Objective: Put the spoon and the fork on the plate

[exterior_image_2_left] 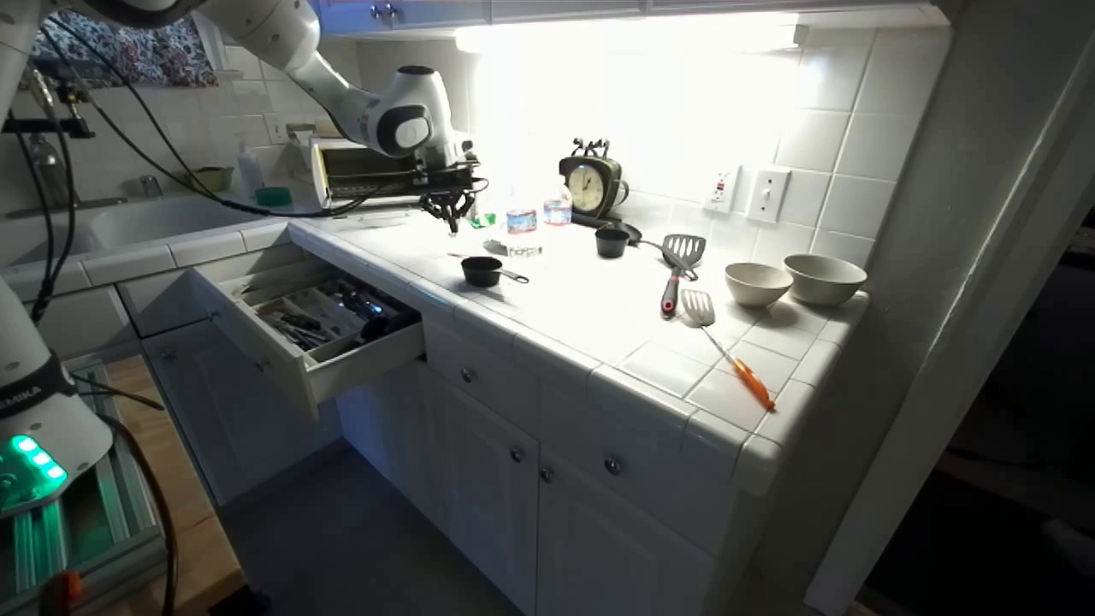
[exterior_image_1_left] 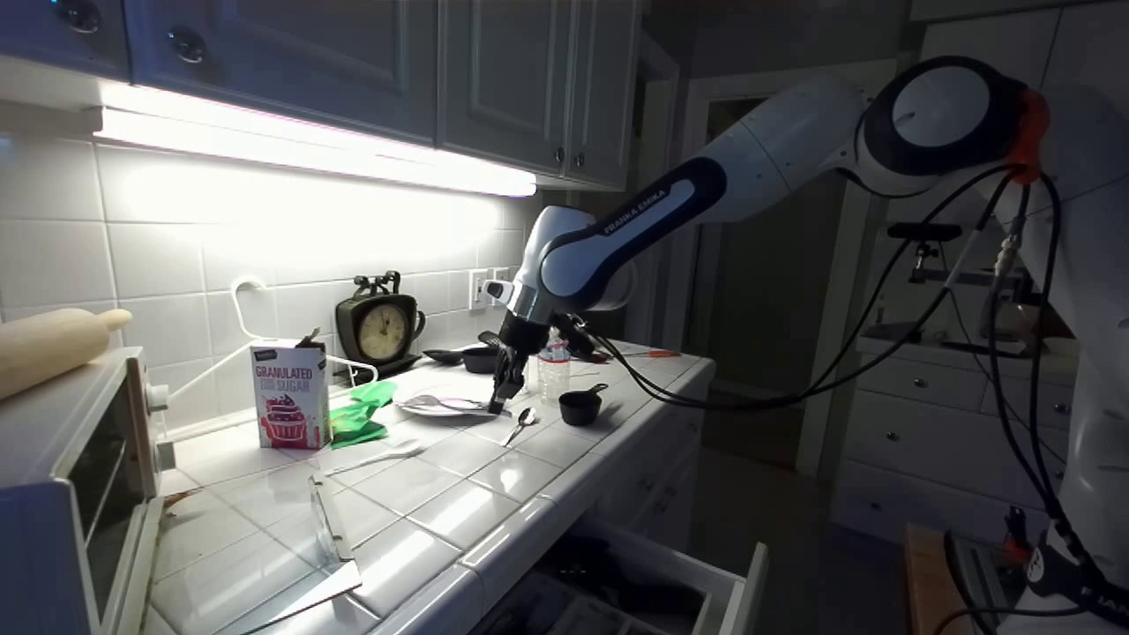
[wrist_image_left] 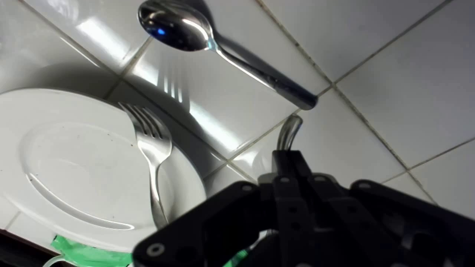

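Fork (wrist_image_left: 154, 149) across plate (wrist_image_left: 85, 170) rim; spoon (wrist_image_left: 183, 31) on ctr (exterior_image_1_left: 463, 511).

In the wrist view, the white dinner plate (wrist_image_left: 74, 159) is cut off at nine o'clock. Blurred fingers (wrist_image_left: 282, 163) hide the six o'clock end of the fork (wrist_image_left: 156, 148) and all but the tip of a metal utensil (wrist_image_left: 290, 129), type unclear.

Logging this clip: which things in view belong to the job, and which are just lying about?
For the job: plate, fork, metal spoon.
Not part of it: granulated sugar box, clock, rolling pin, white utensil, orange-handled spatula.
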Tool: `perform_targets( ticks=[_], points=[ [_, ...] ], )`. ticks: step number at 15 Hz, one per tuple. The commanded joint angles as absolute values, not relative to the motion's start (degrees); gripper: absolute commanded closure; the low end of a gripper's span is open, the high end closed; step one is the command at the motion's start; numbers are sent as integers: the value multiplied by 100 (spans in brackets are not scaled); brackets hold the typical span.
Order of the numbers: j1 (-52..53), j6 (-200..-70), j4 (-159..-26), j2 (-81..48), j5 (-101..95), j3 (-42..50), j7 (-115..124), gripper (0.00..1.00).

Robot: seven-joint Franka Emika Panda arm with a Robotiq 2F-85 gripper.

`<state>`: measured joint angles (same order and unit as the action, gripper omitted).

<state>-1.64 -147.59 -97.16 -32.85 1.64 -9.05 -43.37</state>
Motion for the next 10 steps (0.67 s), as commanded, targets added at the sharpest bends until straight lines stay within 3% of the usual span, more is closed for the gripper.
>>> perform_targets(
  ticks=[1,10],
  points=[
    [-164,-14904,-9450,-3386,-5,-785,-3985,99],
    [-126,-14824,-8749,-3923,-422,-650,-4075,99]
  ],
)
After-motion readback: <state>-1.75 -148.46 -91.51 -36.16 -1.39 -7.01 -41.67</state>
